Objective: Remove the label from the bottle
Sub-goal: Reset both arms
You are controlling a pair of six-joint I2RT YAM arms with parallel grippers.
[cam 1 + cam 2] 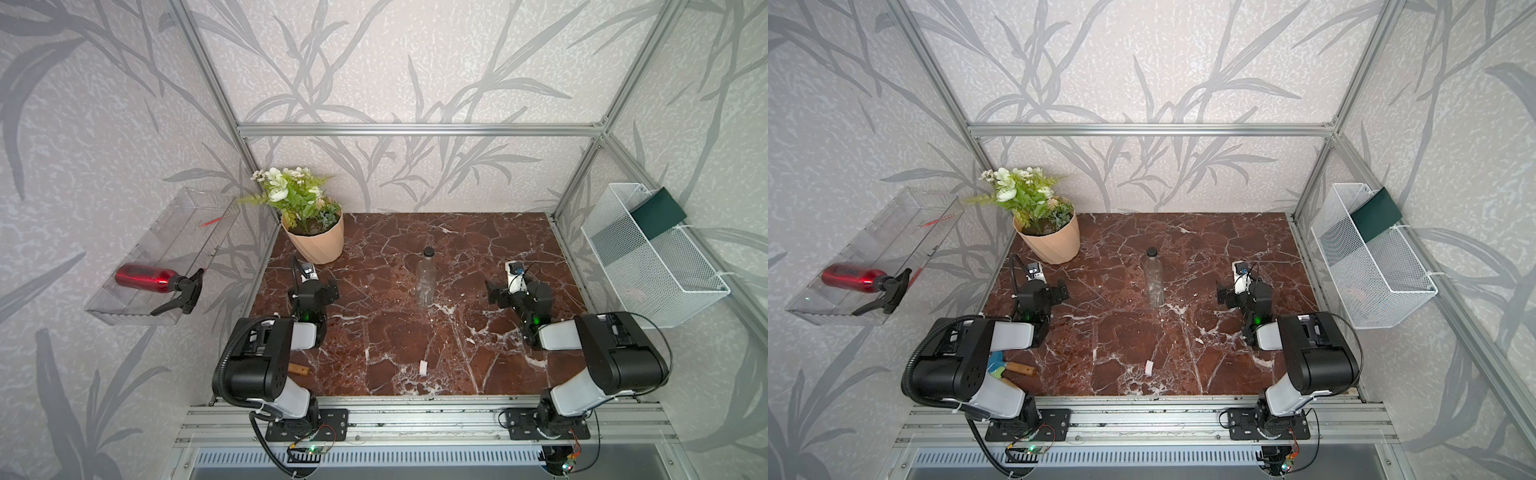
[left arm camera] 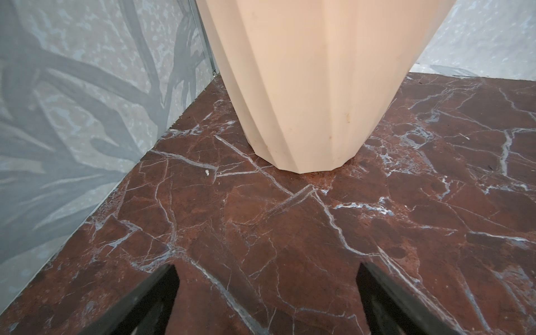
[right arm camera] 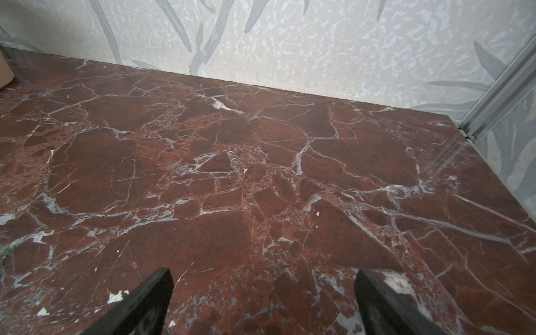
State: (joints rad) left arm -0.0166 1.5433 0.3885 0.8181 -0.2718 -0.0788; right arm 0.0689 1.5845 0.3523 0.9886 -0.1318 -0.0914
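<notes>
The clear bottle (image 1: 426, 279) (image 1: 1153, 279) with a black cap stands upright in the middle of the marble table in both top views. The label (image 1: 423, 367) (image 1: 1149, 366), a small white strip, lies on the marble toward the front edge, apart from the bottle. My left gripper (image 1: 322, 286) (image 2: 266, 272) hovers left of the bottle, open and empty, facing the flower pot. My right gripper (image 1: 515, 286) (image 3: 262, 275) hovers right of the bottle, open and empty, facing the back wall. The right wrist view shows a bit of the bottle's base at its left edge; neither wrist view shows the label.
A peach flower pot (image 1: 316, 245) (image 2: 304, 87) stands at the back left. A red spray bottle (image 1: 143, 277) lies in a clear wall tray (image 1: 124, 313). A white mesh basket (image 1: 648, 257) hangs on the right. A wooden-handled tool (image 1: 1019, 368) lies by the left arm.
</notes>
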